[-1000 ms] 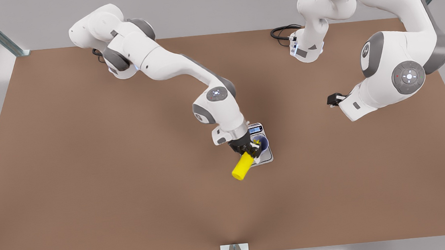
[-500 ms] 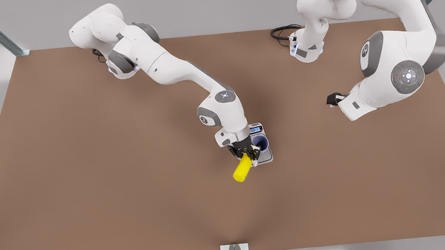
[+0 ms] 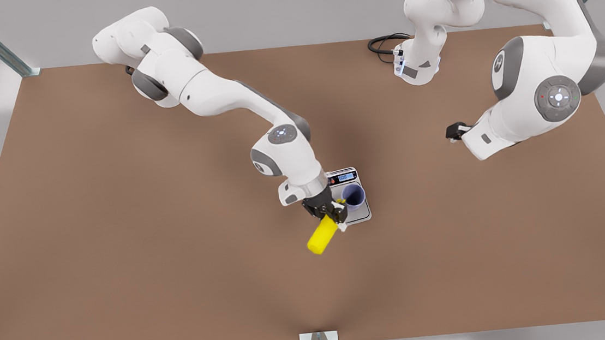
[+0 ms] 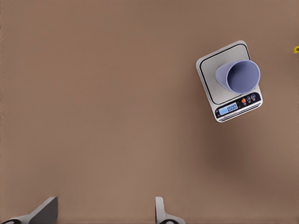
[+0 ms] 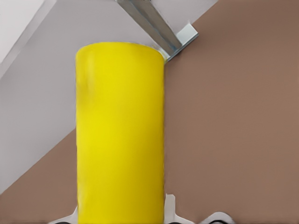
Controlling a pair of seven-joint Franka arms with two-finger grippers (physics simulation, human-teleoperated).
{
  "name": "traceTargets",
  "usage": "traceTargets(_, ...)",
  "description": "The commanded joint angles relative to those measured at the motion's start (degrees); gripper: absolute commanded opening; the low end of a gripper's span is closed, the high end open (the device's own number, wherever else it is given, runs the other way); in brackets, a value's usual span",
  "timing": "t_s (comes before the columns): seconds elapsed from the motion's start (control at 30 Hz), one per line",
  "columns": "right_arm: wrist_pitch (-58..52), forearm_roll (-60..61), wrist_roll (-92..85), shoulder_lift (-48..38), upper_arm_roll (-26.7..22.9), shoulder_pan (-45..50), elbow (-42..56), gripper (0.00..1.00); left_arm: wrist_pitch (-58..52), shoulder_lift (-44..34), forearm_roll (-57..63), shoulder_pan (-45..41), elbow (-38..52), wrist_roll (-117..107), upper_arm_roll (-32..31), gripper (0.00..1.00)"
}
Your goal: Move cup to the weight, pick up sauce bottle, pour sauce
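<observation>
I read the right gripper [image 3: 331, 214] as pinching the sauce bottle [image 3: 320, 236], a smooth bright yellow cylinder tipped base-out toward 7 o'clock, its nozzle end mostly hidden behind the black fingers beside the cup [image 3: 353, 195]. That plain lavender-blue tapered tumbler stands upright on the weight [image 3: 360, 217], a flat silver-grey scale at mid-surface [image 3: 122, 235] on matte brown. The left gripper [image 3: 453, 132] waits toward 3 o'clock, well apart; its fingers [image 4: 160, 211] are spread, their bases cut off by the left wrist view's edge.
</observation>
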Motion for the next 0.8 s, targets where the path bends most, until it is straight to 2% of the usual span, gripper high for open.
traceTargets(0.0,-0.29,-0.07,0.17,-0.54,0.01,-0.49,-0.97,0.41,-0.03,0.13,0.49,0.00,0.04,-0.09,0.01,1.00)
traceTargets(0.13,-0.38,5.12,-0.44,-4.67,3.35,-6.29,-6.41,0.42,0.67,0.83,2.77,0.00,0.22,0.00,0.18,1.00)
traceTargets(0.27,-0.90,13.90,-0.44,-9.42,3.70,-8.75,-10.55,0.41,0.67,1.54,2.86,0.00,-0.14,-0.09,0.09,1.00)
traceTargets(0.4,-0.55,31.21,-6.50,-13.02,3.17,-11.21,-14.94,0.42,0.50,1.98,2.69,-0.09,-0.49,-0.44,0.01,1.00)
traceTargets(0.57,-0.46,55.56,-13.19,-18.12,-0.34,-13.41,-21.27,0.42,-0.03,2.24,2.69,-0.18,-0.40,-0.35,-0.08,1.00)
traceTargets(0.77,-1.34,78.22,-15.47,-22.25,-2.63,-17.45,-28.73,0.42,0.06,2.77,2.78,-0.27,-0.40,-0.53,-0.08,1.00)
